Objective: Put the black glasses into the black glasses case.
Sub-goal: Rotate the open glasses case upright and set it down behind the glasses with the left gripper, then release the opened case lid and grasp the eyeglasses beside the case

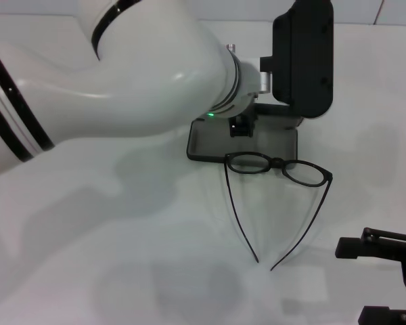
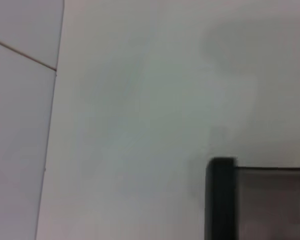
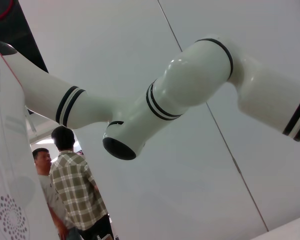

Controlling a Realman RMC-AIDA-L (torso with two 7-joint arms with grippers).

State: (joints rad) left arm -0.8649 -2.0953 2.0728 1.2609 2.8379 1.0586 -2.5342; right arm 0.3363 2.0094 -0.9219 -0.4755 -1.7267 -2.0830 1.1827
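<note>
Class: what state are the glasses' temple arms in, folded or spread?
Spread. On the black glasses, both temple arms run out from the frame across the table toward the robot.

Plain white table (image 1: 122,237) under soft shadows; pale seamed panels (image 3: 140,50), perhaps ceiling; two onlookers (image 3: 72,190) beyond.

White table (image 1: 122,271): black glasses (image 1: 277,169), black glasses case (image 1: 210,145).

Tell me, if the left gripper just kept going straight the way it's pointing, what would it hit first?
Probably the open black glasses case: the left gripper hangs right above its tray, pointing down. Its fingers are mostly hidden, so depth is uncertain. The black glasses lie just in front.
</note>
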